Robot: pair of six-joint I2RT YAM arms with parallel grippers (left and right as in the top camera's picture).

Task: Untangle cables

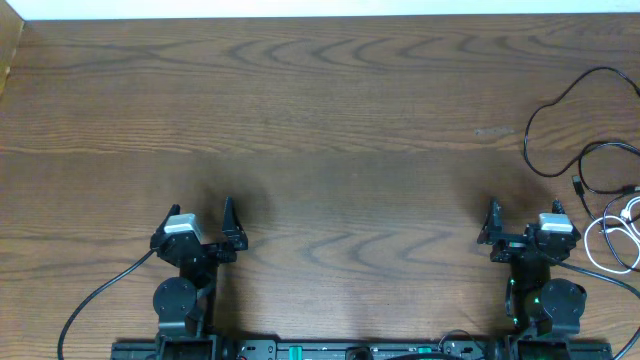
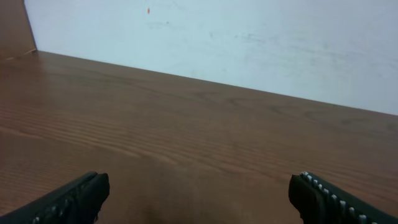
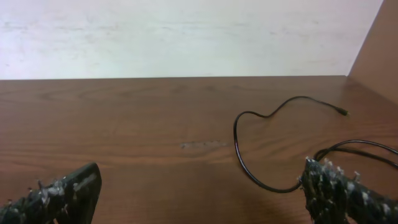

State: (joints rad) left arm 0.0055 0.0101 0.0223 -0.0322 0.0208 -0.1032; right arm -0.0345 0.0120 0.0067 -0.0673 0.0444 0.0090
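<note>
- Long thin black cord: lies loose on the table, beyond the right gripper and to its outer side. It makes one open bend and runs off the right edge of the overhead view. In the right wrist view, the same cord curves across the wood ahead of the outer finger and ends in a small plug further away.
- Second thin black cord with a small plug end: lies just outside the right gripper, nearer to it than the first cord's bend, and also runs off the right edge. Where the two black cords come close, I cannot tell whether they touch.
- Thin white cord in loose loops: lies just beside the right gripper on its outer side, level with the wrist. It is the cord nearest that gripper. It appears to meet the second black cord, but this is too small to confirm.
- Right gripper: its jaws stand wide apart and hold nothing. No cord lies between them, and the gripper touches none of the cords.
- Left gripper: well apart from the right gripper, across the near side of the table. Its jaws are spread wide with only bare wood between them.
- Dark brown wood-grain table: carries both arms and all three cords.
- Pale wall: borders the table's far edge, well beyond the right gripper.
</note>
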